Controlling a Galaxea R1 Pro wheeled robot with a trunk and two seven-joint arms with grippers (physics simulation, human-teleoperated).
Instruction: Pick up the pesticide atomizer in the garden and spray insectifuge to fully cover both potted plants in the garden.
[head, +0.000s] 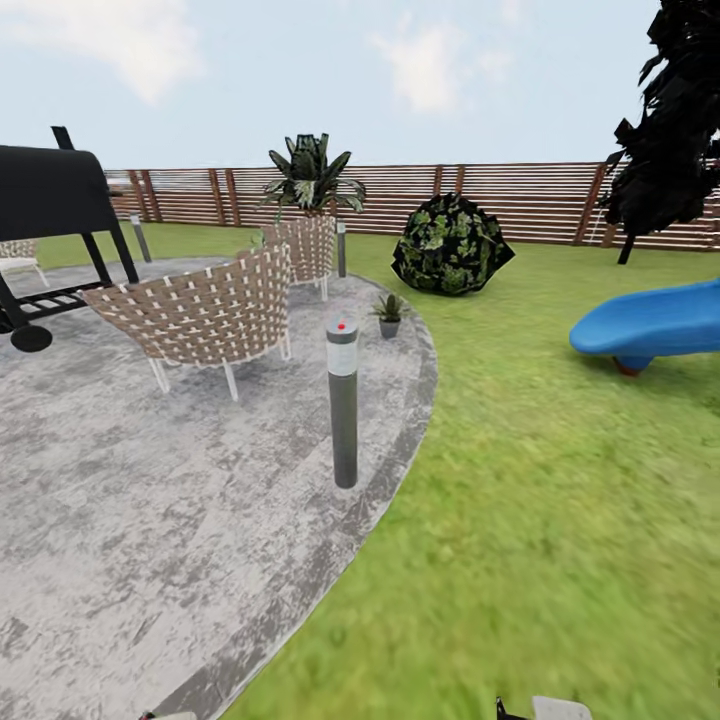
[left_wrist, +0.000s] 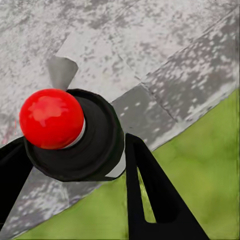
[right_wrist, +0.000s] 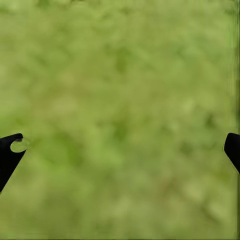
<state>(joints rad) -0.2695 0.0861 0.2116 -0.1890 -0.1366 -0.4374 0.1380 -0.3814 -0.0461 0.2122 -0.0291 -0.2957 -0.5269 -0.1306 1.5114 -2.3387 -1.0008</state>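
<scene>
- The garden: one bumpy green lawn (head: 540, 480) and one round, mottled grey stone patio (head: 150, 520), ringed by a brown slatted fence (head: 520, 200).
- Three woven-strap chairs (head: 200, 315) stand on the stone.
- One small potted plant (head: 389, 314), spiky green leaves in a grey pot, sits at the patio's far edge.
- Left claw (left_wrist: 75, 165): dark fingers (left_wrist: 155, 195) flank a black, red-capped cylinder (left_wrist: 65, 135); grip unclear.
- Right claw (right_wrist: 120, 150): spread wide, empty, over grass.

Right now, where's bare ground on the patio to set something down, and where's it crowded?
Free: the wide near stretch of the round mottled grey stone patio, between the grey bollard light and the patio's near rim. Crowded: farther back, three woven brown chairs, the black grill and a small grey-potted plant.
</scene>
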